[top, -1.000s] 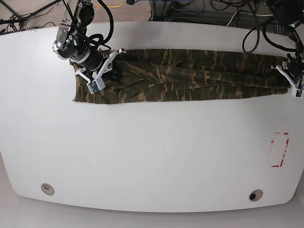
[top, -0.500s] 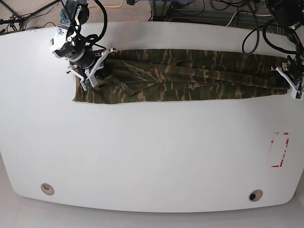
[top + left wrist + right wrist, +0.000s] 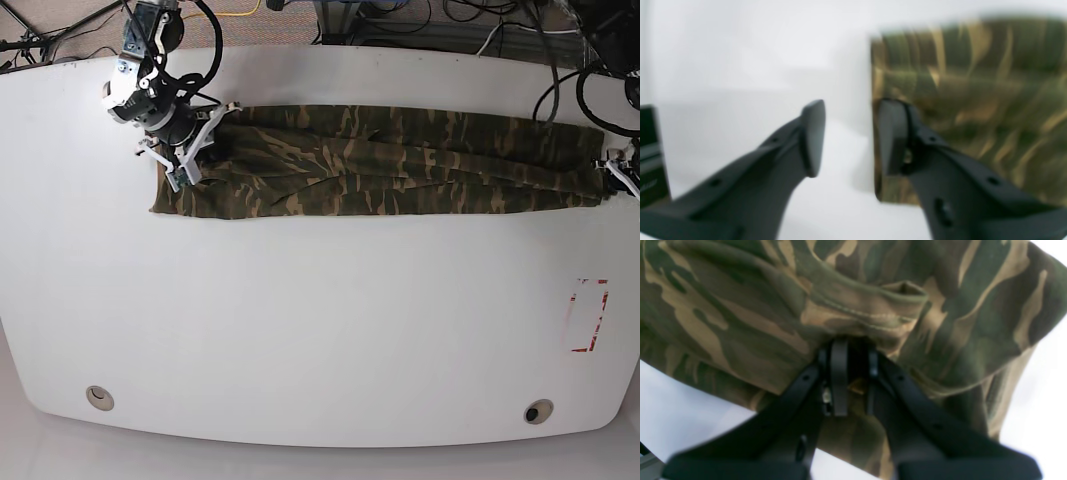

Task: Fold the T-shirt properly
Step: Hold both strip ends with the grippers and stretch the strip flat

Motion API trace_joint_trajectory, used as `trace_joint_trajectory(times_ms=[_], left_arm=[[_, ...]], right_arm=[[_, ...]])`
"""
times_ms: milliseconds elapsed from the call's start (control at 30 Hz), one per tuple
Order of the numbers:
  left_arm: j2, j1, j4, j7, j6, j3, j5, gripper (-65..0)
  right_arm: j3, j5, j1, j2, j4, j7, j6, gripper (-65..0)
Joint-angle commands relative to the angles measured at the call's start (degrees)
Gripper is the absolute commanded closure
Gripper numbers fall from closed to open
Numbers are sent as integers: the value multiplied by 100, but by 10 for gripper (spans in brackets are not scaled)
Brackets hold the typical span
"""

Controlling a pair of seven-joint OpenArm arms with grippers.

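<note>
Along table (image 3: 320,330) far edge: T-shirt (image 3: 400,160) stretched flat; right gripper (image 3: 853,380) clenched on cloth, left gripper (image 3: 848,136) released, just off shirt end.

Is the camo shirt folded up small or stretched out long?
Stretched out long. The T-shirt lies as a narrow folded band along the table's far side, with the right gripper pinching one end.

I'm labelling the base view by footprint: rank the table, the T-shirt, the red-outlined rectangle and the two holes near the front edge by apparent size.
1. table
2. T-shirt
3. red-outlined rectangle
4. holes, left and right: too alike to rank
</note>
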Motion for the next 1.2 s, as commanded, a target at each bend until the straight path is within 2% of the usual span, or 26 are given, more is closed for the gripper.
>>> trace_joint_trajectory(times_ms=[0, 267, 433, 967, 1167], left_arm=[[-320, 14, 117, 31, 14, -225, -303, -322], [-724, 251, -428, 83, 14, -225, -1640, -369], [-794, 225, -1219, 75, 14, -199, -2079, -369], [-583, 163, -1457, 57, 14, 249, -2123, -369], [-496, 93, -1870, 57, 14, 258, -2123, -369]], right_arm=[[11, 36, 35, 27, 62, 61, -7, -65], [-165, 36, 26, 27, 80, 61, -7, -63], [-218, 36, 52, 27, 62, 61, -7, -63], [-209, 36, 17, -79, 71, 70, -7, -63], [-209, 36, 43, -79, 88, 70, -7, -63]])
